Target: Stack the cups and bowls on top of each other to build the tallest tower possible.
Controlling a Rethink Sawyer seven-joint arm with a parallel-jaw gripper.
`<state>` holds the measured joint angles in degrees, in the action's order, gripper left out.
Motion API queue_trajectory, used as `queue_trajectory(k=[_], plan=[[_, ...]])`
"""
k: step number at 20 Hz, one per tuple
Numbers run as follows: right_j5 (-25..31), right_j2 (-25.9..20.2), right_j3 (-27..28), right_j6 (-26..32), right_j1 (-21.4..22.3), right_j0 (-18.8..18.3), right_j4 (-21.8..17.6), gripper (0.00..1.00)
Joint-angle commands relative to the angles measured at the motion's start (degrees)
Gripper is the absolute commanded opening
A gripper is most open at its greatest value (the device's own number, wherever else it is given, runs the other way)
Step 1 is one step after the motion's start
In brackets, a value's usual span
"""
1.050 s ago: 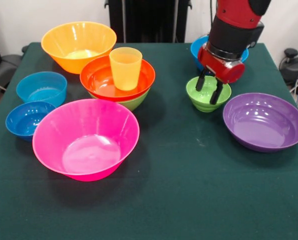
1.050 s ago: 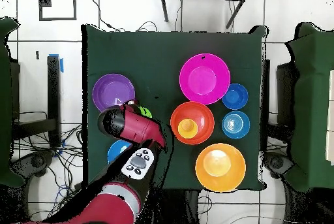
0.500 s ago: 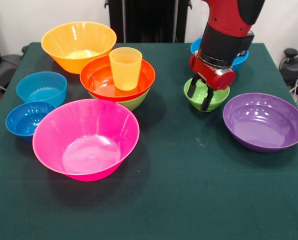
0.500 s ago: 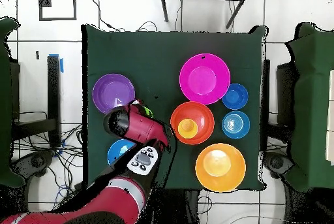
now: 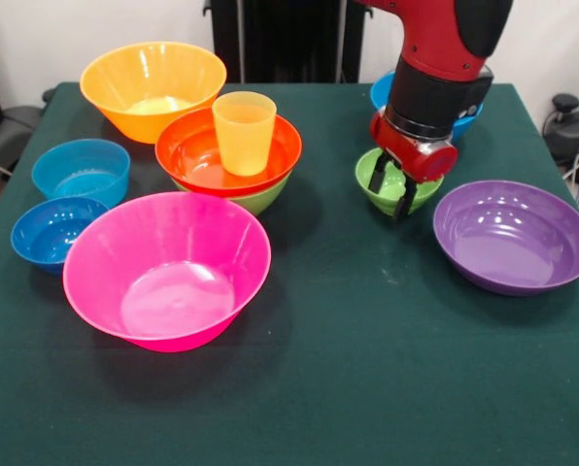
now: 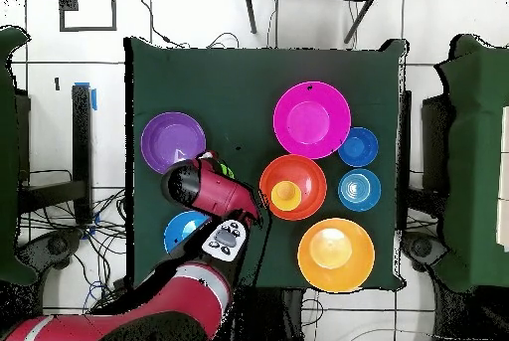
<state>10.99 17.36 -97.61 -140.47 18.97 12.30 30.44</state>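
Observation:
My gripper [image 5: 391, 190] is open at the rim of the small green bowl [image 5: 372, 183], with one finger inside it and the other against its near wall. The overhead view shows only a sliver of this bowl [image 6: 224, 169] beside the arm. To the left stands the tower [image 5: 229, 160]: a medium green bowl [image 5: 265, 199] holds a red-orange bowl [image 5: 197, 155], and the yellow cup [image 5: 243, 131] stands upright in that. Seen from overhead, the tower [image 6: 308, 193] sits right of the arm.
A purple bowl [image 5: 513, 236] lies right of the gripper and a blue bowl [image 5: 380, 92] sits behind the arm. The large pink bowl [image 5: 168, 267], orange bowl [image 5: 153, 87], light-blue bowl [image 5: 81, 170] and dark-blue bowl [image 5: 54, 231] fill the left side.
The gripper has shifted left toward the tower, and the small green bowl has moved with it. Everything else stands as before.

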Motion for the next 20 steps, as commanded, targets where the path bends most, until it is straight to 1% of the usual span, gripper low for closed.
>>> queue_trajectory(k=[1, 5, 11, 16, 20], plan=[[0.3, -8.2, -4.1, -10.2, 1.6, -0.8, 1.8, 1.0], [3.5, -7.2, -4.7, -9.7, 3.9, -0.6, 1.5, 1.0], [2.0, -7.8, -4.6, -9.5, 2.9, -1.4, 1.6, 1.0], [0.8, -9.7, -5.6, -8.1, 3.5, -3.2, 0.8, 1.0], [0.6, -10.0, -5.3, -7.4, 3.6, -3.7, 0.1, 1.0]])
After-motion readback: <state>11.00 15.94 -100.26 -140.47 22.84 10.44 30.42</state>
